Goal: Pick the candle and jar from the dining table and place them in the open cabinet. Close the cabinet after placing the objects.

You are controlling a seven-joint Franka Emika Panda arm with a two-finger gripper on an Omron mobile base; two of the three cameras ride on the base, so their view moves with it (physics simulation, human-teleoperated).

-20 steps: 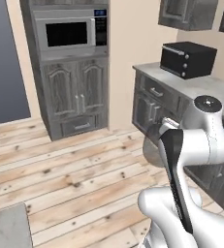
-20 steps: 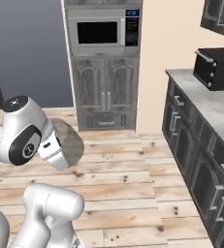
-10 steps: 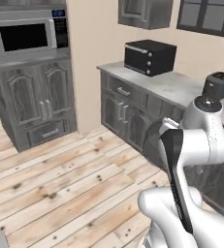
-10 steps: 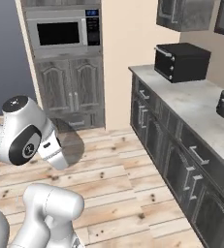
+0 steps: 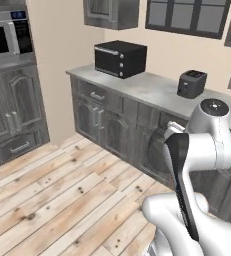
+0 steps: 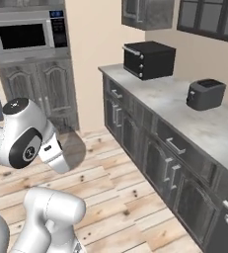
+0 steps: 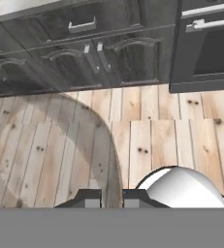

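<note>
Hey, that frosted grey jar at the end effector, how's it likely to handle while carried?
The jar looks rigid and see-through, probably glass-like, so likely fragile and slick. The end effector seems shut on just its edge, leaving most of its wide body off to one side, so it may swing or slip if jolted.

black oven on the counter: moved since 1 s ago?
No. The black oven sits at the same end of the counter; the whole view swung, so the camera moved.
</note>
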